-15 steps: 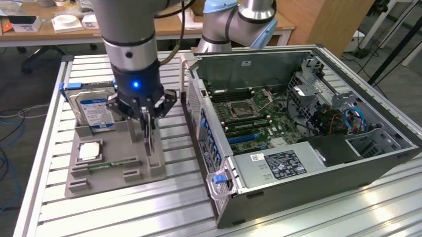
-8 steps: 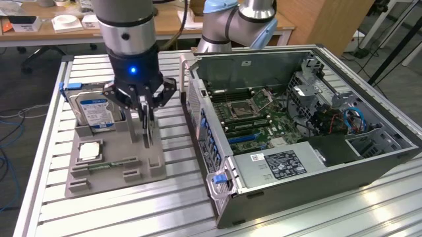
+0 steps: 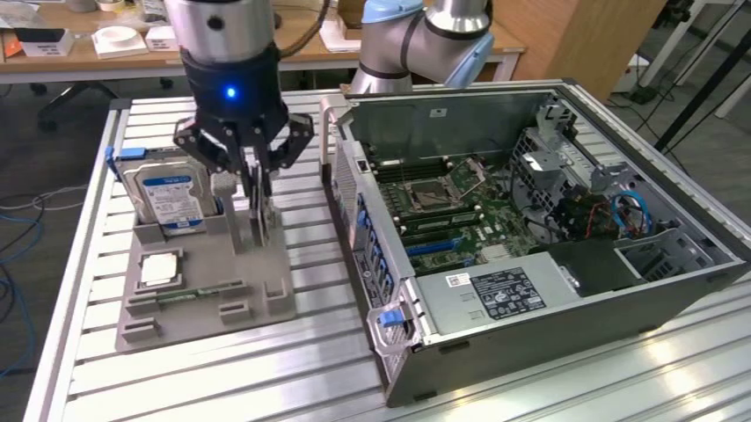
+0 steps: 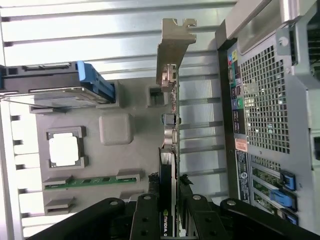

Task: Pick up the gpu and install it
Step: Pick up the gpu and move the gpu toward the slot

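The gpu [image 3: 263,214] stands on edge at the right side of the grey parts holder [image 3: 223,303], a thin card with a silver metal bracket. My gripper [image 3: 256,178] reaches down from above and is shut on the gpu, one finger on each face. In the wrist view the gpu [image 4: 170,145] runs edge-on away from my gripper [image 4: 169,212], its bracket [image 4: 173,47] at the far end. The open computer case [image 3: 528,220] lies just to the exterior view's right of the holder, with the motherboard [image 3: 458,211] exposed.
The holder [image 4: 135,160] also carries a silver hard drive [image 3: 174,193] with a blue-white label, a CPU [image 3: 158,268] and a RAM stick [image 3: 193,294]. The case's rear panel [image 4: 262,100] stands close beside the gpu. Everything rests on a slatted aluminium table [image 3: 294,378].
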`<move>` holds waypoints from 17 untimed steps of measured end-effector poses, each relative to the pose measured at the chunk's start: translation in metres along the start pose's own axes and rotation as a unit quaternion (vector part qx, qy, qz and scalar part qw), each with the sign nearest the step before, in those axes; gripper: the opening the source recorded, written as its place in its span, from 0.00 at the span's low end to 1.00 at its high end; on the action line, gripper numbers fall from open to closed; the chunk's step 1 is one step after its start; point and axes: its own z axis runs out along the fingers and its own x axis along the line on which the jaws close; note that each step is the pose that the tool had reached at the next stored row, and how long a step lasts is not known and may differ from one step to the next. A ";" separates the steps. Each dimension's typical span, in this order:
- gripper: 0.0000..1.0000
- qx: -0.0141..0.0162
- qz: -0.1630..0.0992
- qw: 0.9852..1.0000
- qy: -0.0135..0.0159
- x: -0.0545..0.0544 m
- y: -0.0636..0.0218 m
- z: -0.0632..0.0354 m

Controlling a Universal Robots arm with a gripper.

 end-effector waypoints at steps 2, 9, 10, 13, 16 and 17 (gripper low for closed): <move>0.26 -0.001 0.000 1.000 0.000 0.000 0.0006 -0.0089; 0.26 -0.003 0.000 1.000 0.000 0.000 0.0025 -0.0406; 0.26 -0.003 0.000 1.000 0.000 0.000 0.0028 -0.0450; 0.26 -0.004 0.000 1.000 0.000 0.000 0.0037 -0.0585; 0.26 -0.005 0.000 1.000 0.001 0.000 0.0046 -0.0724; 0.26 -0.005 0.000 1.000 0.001 0.000 0.0049 -0.0768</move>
